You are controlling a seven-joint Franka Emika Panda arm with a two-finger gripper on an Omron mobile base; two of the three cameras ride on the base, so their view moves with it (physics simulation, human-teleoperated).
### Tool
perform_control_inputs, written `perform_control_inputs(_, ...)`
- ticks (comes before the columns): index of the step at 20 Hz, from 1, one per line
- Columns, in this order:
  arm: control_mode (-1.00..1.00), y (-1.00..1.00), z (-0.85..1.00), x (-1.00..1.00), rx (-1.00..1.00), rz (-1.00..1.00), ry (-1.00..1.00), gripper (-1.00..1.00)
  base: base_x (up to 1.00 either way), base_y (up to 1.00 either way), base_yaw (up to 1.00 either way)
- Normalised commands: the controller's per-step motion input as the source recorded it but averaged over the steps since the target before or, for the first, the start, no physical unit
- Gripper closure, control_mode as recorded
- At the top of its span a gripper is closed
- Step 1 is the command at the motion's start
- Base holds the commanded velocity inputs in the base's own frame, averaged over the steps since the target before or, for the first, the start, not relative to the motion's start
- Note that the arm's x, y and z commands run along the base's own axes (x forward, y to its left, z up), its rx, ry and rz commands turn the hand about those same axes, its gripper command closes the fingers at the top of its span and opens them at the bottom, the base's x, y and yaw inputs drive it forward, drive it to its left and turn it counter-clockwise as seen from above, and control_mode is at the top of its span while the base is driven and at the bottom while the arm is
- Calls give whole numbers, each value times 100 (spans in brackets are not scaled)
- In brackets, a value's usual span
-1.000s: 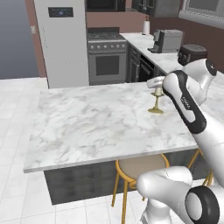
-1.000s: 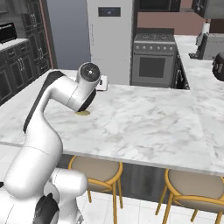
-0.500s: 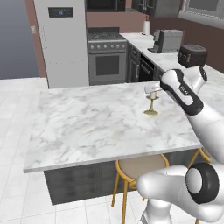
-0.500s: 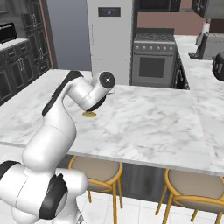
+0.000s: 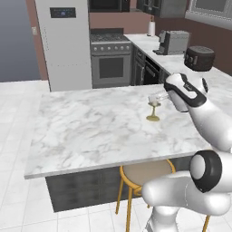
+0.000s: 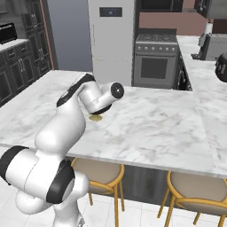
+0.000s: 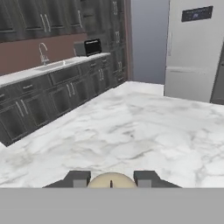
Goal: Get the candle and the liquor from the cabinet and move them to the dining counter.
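Note:
The candle point(image 5: 154, 102), cream-white on a gold candlestick, is held upright over the right part of the dining counter point(image 5: 90, 131). Its round gold base point(image 5: 153, 118) is still in the air above the marble. My gripper point(image 5: 157, 97) is shut on the candle from the right side. In the right base view my arm hides the candle body, and the gold base point(image 6: 95, 118) peeks out beneath it. The hand view has the candle's top point(image 7: 111, 180) between my two fingertips point(image 7: 78, 179). The liquor is out of view.
Gold-framed stools point(image 5: 145, 174) stand under the counter's near edge. A steel fridge point(image 5: 63, 41) and a range point(image 5: 111, 59) are behind. Far across the counter, the hand view shows dark wall cabinets with long silver handles point(image 7: 39, 19), a sink worktop point(image 7: 48, 68) and a toaster point(image 7: 87, 47).
The arm has carried the candle a little leftward over the counter and lower. The grip has stayed the same.

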Motion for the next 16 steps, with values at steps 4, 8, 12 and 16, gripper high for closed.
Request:
perform_control_inputs(4, -100, 0, -27, 18, 0, 0, -17, 100, 0, 0, 0)
perform_control_inputs(8, -100, 5, -33, 12, 0, 0, -14, 100, 0, 0, 0)
perform_control_inputs(12, -100, 17, -47, 9, 0, 0, -3, 100, 0, 0, 0)
perform_control_inputs(16, -100, 29, -36, 37, 0, 0, 3, 100, 0, 0, 0)
